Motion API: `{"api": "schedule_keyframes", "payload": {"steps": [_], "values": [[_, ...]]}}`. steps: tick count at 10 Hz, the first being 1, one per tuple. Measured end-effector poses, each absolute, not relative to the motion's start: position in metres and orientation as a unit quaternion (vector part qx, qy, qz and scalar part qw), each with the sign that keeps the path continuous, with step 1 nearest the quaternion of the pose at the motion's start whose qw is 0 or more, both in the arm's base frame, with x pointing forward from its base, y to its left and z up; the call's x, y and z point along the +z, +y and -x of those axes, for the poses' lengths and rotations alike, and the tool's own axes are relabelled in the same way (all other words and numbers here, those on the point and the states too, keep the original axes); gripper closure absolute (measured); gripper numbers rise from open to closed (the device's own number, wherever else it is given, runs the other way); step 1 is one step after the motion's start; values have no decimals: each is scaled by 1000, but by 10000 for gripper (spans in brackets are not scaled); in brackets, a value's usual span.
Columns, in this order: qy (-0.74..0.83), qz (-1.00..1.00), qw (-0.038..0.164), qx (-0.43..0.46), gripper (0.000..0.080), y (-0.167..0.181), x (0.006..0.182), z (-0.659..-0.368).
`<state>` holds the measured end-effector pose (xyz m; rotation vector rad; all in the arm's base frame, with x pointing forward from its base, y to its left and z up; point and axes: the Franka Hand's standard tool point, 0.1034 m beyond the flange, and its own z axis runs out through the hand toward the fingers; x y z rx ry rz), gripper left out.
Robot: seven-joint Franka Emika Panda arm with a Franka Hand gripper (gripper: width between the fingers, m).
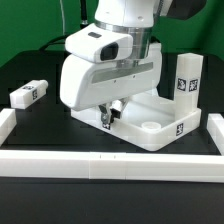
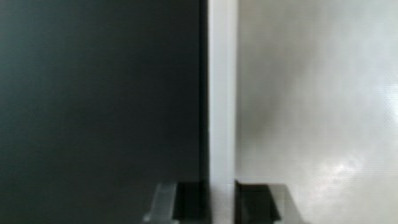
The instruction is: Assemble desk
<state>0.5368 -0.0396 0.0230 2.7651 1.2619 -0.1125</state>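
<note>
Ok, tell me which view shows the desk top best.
The exterior view: the desk top shows its rim, a socket and an upright leg, though the arm covers part. The wrist view shows only a white surface with one straight edge, a dark area beside it and the finger tips.

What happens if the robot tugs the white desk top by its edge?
The desk top probably stays stiff: it looks like thick plastic with a raised rim. Lying flat on the table, it likely slides rather than tips. The tool seems to pinch only the thin rim, so it might slip.
</note>
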Motion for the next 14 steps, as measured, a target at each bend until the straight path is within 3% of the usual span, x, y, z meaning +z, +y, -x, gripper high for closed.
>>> {"api": "schedule_keyframes", "payload": {"steps": [5, 11, 14], "values": [[595, -800, 66, -47, 737, -13, 30, -563], [702, -705, 76, -68, 737, -18, 33, -570], [695, -711, 67, -82, 737, 9, 32, -595]]}}
